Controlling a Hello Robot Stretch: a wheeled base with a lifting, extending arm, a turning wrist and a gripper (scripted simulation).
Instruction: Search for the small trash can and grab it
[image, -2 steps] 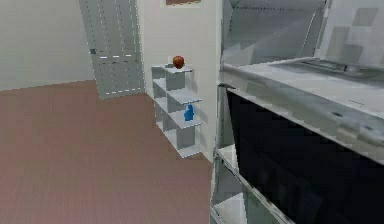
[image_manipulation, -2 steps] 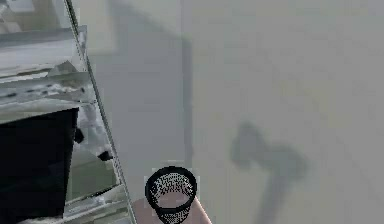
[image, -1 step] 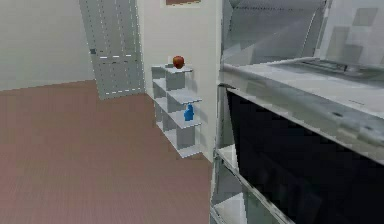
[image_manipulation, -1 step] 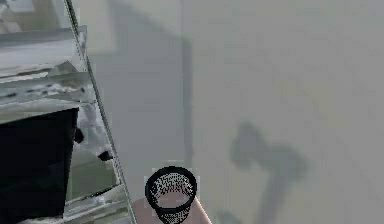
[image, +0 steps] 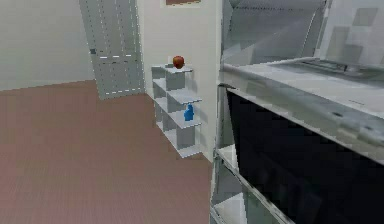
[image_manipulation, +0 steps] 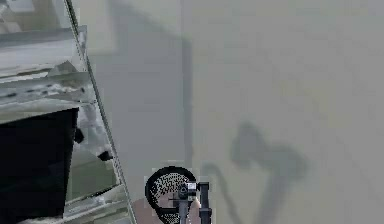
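In the arm side view a small round black mesh trash can (image_manipulation: 166, 187) shows at the bottom edge, just left of the middle, its rim facing the camera. My gripper (image_manipulation: 186, 205) sits against its right side, next to the white marked squares (image_manipulation: 191, 190) at the arm's end. The can overlaps the gripper's far end, so I cannot tell whether the gripper holds it or whether it rests on something. Behind both lies a plain beige surface.
A white metal rack (image: 300, 80) with a big dark box (image: 300, 150) fills the forward view's right, seen again as the rack (image_manipulation: 60, 120). Ahead, a white stepped shelf (image: 178, 105) bears a reddish ball (image: 179, 62) and a blue item (image: 188, 114). A white door (image: 112, 45) stands beyond open brown floor (image: 80, 150).
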